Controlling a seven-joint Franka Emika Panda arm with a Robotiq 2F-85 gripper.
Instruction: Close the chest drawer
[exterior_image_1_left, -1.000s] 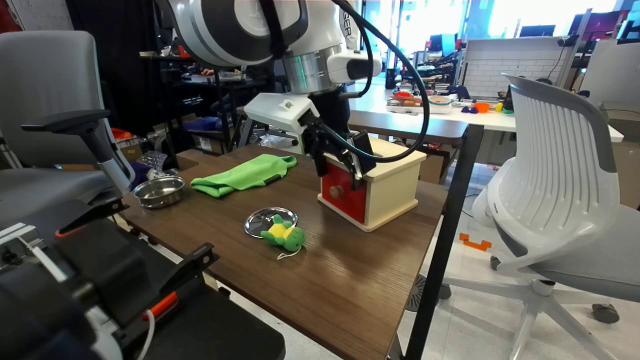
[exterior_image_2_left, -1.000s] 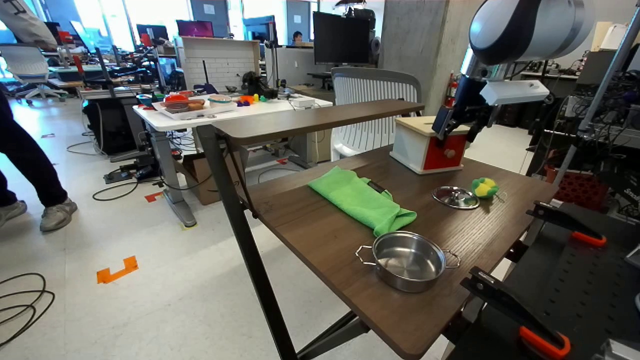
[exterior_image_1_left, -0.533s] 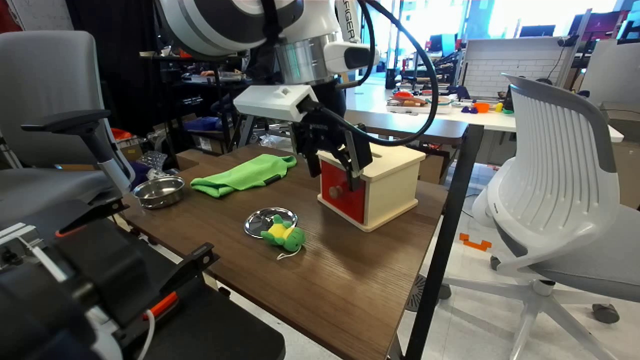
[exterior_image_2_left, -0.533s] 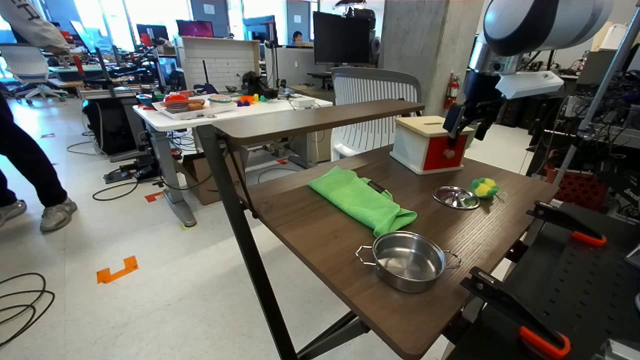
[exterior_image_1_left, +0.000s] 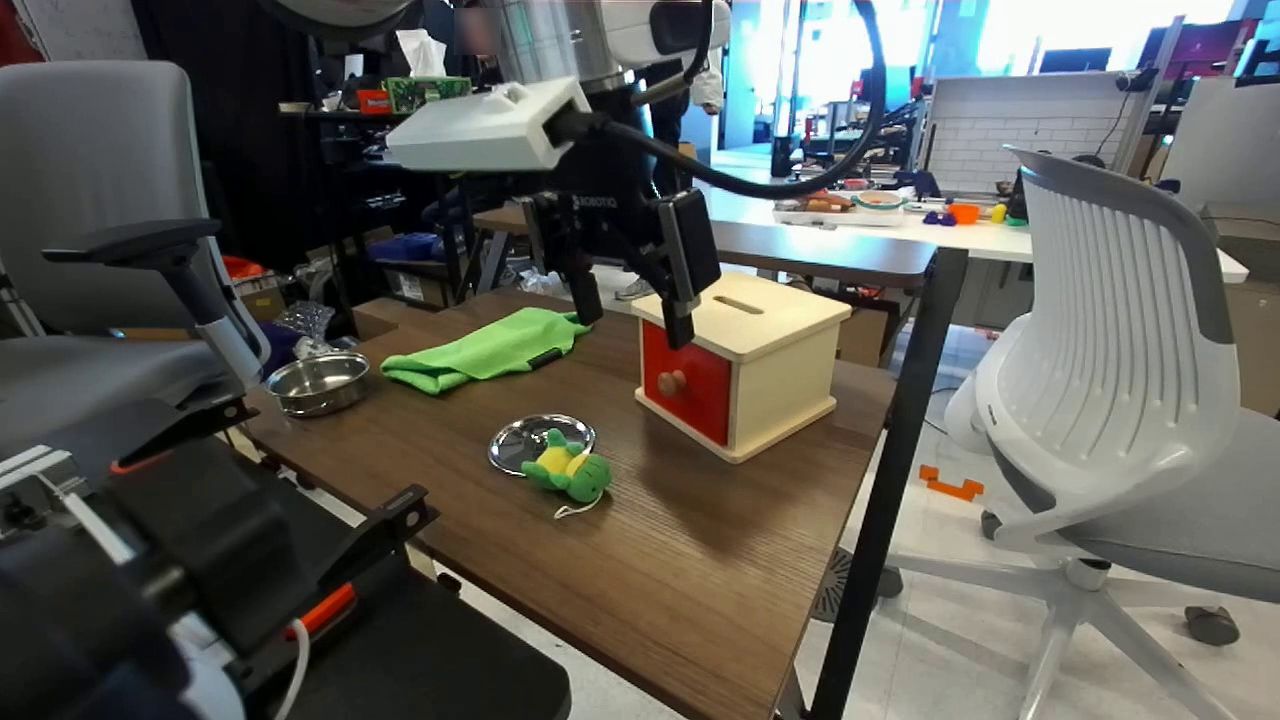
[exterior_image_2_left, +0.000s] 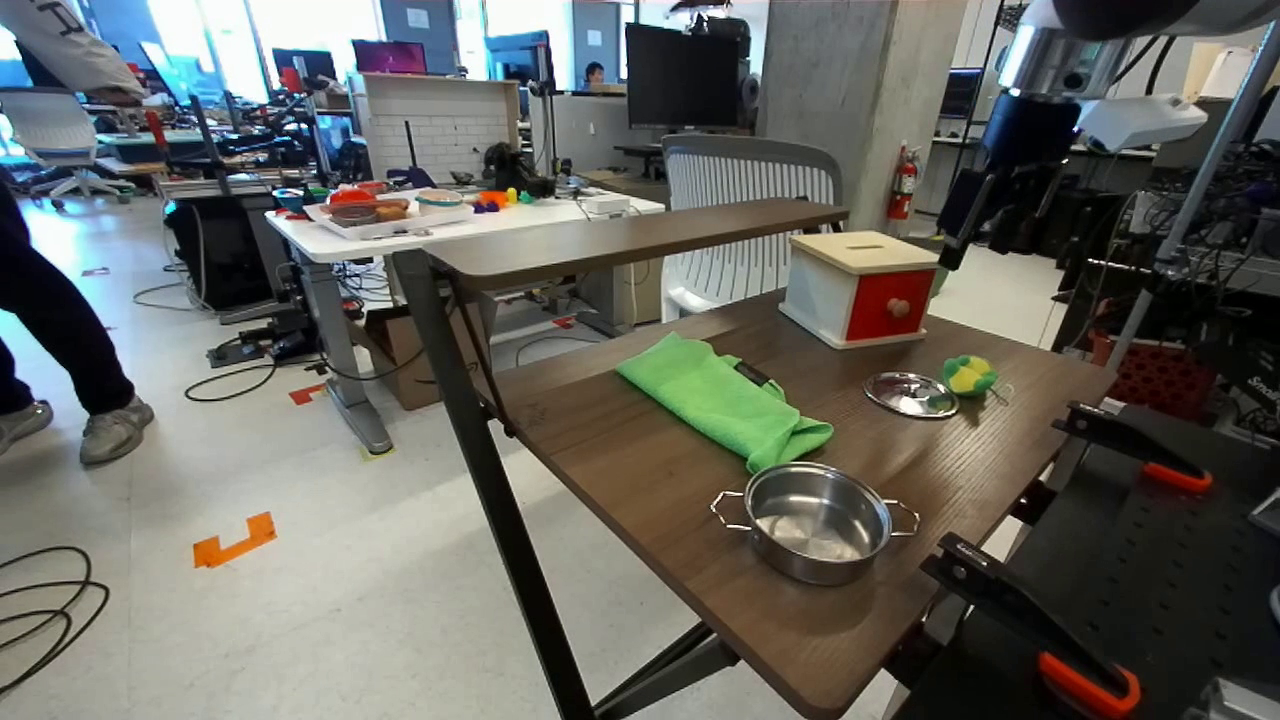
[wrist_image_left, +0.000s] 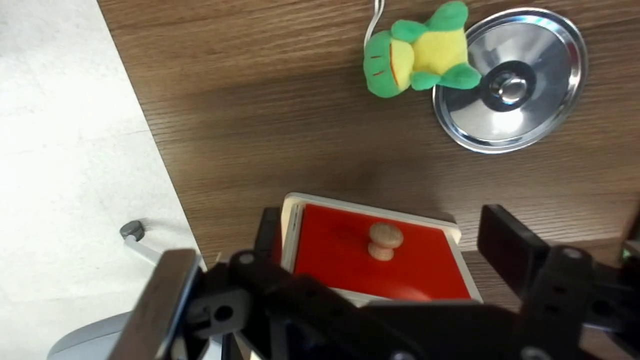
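The light-wood chest (exterior_image_1_left: 790, 385) stands on the table and shows in both exterior views (exterior_image_2_left: 818, 295). Its red drawer (exterior_image_1_left: 705, 395) has a round wooden knob and sits flush in the chest's front face. The wrist view shows the red drawer front (wrist_image_left: 340, 245) inside its pale frame, partly hidden at the bottom by the gripper. My gripper (exterior_image_1_left: 633, 315) is open and empty, above and in front of the drawer, apart from it. In the wrist view the spread fingers (wrist_image_left: 381, 222) appear on either side of the drawer front.
A shiny lid (exterior_image_1_left: 525, 440) and a green-yellow plush toy (exterior_image_1_left: 570, 468) lie in front of the chest. A green cloth (exterior_image_1_left: 490, 345) and a steel pot (exterior_image_2_left: 818, 520) lie farther along the table. A raised shelf (exterior_image_2_left: 650, 240) runs along one table side.
My gripper has moved up and back, away from the drawer front. The fingers were before the red front and are now higher and clear of it. The chest and drawer have not moved.
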